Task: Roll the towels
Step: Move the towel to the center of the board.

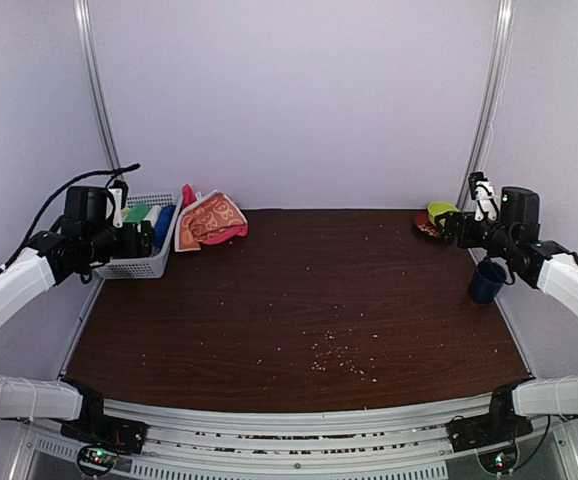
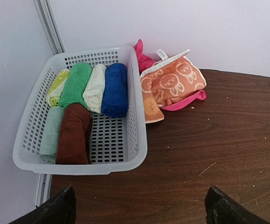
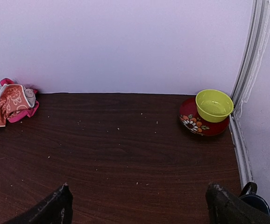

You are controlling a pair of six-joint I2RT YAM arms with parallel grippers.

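Observation:
Two unrolled towels lie heaped at the back left of the table against the wall: a peach-orange patterned towel [image 2: 172, 86] [image 1: 209, 220] [image 3: 14, 101] on top of a hot pink towel [image 2: 184, 103] [image 1: 231, 236]. Beside them a white mesh basket [image 2: 139, 135] [image 1: 139, 268] holds several rolled towels, among them green [image 2: 74, 84], blue [image 2: 115, 89], cream [image 2: 95, 87] and brown [image 2: 73, 133]. My left gripper [image 2: 139, 207] [image 1: 139, 240] hovers open in front of the basket, nothing between its fingers. My right gripper [image 3: 139, 205] [image 1: 451, 228] hangs open over the table's right side, far from the towels.
A yellow-green bowl [image 3: 214, 104] sits on a red flowered plate [image 3: 191, 122] in the back right corner. A dark blue mug [image 1: 487, 280] stands near the right edge. Crumbs dot the dark wooden table [image 1: 319, 300]. Walls close the back and sides.

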